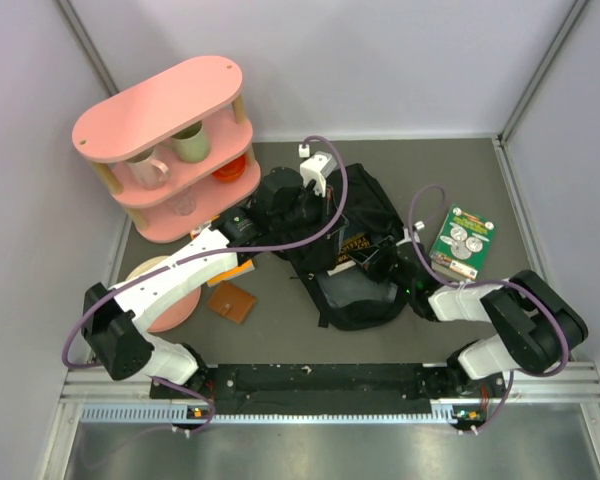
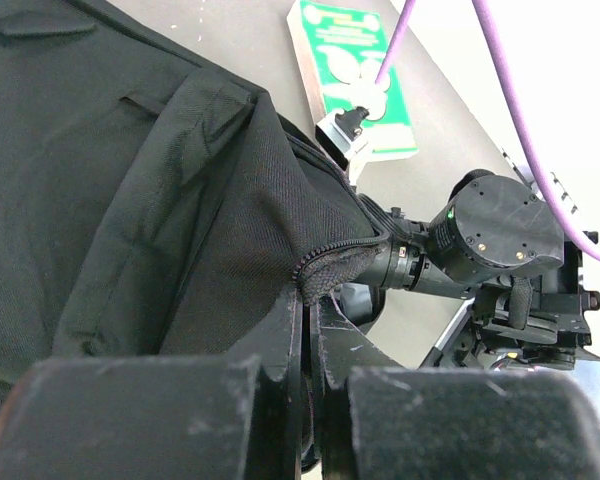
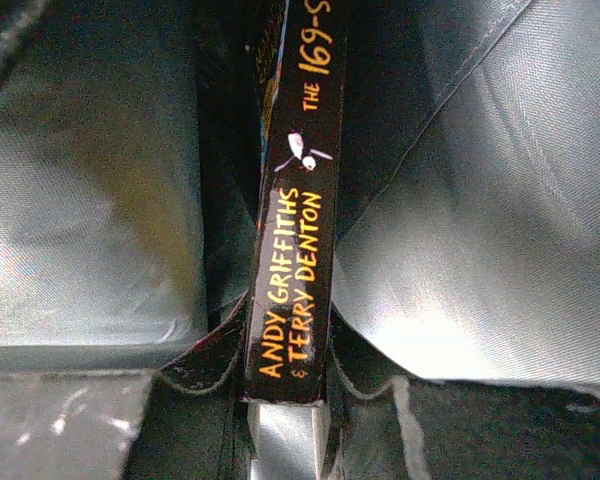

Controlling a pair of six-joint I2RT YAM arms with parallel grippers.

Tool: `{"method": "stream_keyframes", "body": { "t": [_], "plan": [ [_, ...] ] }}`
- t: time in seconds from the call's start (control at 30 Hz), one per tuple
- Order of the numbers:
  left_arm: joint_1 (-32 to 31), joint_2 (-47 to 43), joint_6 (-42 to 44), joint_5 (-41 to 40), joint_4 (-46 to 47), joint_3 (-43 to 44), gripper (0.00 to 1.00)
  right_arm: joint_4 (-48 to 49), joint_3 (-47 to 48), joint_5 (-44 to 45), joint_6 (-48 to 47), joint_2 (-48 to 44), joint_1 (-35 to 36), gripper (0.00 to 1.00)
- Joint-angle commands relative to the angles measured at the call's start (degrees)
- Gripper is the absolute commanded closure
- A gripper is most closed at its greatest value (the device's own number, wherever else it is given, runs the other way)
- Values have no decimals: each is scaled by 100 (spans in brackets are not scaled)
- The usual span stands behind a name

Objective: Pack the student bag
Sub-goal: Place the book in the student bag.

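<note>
Black fabric, mid-table (image 1: 280,335): the bag (image 1: 360,200) lies slumped between the two arms, with grey lining showing on its near side.

Left wrist view: we see the left gripper (image 2: 305,300) with its fingers (image 2: 280,340) drawn almost together, pinching a fold of the bag at the zip edge.

Right wrist view: the right gripper (image 3: 285,395) is inside the bag, with grey lining on both sides. Its fingers (image 3: 195,375) are set narrow and clamp the spine of a dark book (image 3: 295,230), lettered in orange "Andy Griffiths & Terry Denton". The book stands on edge and runs away from the camera, deeper into the bag.

Top view: we note a green book (image 1: 462,242) lying flat to the right of the bag, apart from it and beside the right arm. A pink shelf (image 1: 170,110) stands at the far left with a green mug (image 1: 190,143) on its middle tier. A brown wallet (image 1: 232,301) lies near the bag's left side, and a pink plate (image 1: 170,315) sits partly under the left arm.
</note>
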Motion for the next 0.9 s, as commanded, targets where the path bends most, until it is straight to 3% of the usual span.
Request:
{"method": "stream_keyframes", "body": {
  "t": [0.0, 0.2, 0.33, 0.4, 0.53, 0.63, 0.7, 0.77, 0.87],
  "plan": [
    [25, -290, 10, 147, 490, 23, 100, 810, 200, -269, -290, -40, 7, 100],
    [34, -219, 230, 490, 472, 111, 100, 2368, 542, -1034, -361, 865, 7, 100],
    [104, -211, 248, 587, 498, 155, 100, 2948, 902, -939, -115, 1568, -19, 100],
    [131, -193, 239, 648, 498, 146, 100, 2976, 947, -625, -53, 1832, -28, 100],
    [157, -237, 204, 710, 524, 94, 100, 2126, 1122, -183, -140, 1921, -90, 99],
    [166, -272, 204, 727, 490, 58, 100, 1370, 1324, -165, -167, 1921, -134, 87],
    [183, -290, 213, 719, 507, 23, 100, 1124, 1325, -157, -273, 1912, -142, 74],
    [184, -316, 186, 719, 507, -21, 100, 397, 1387, -131, -264, 1860, -151, 69],
    [201, -325, 151, 719, 525, -65, 100, -124, 1325, 10, -308, 1702, -151, 51]
  ]
}}
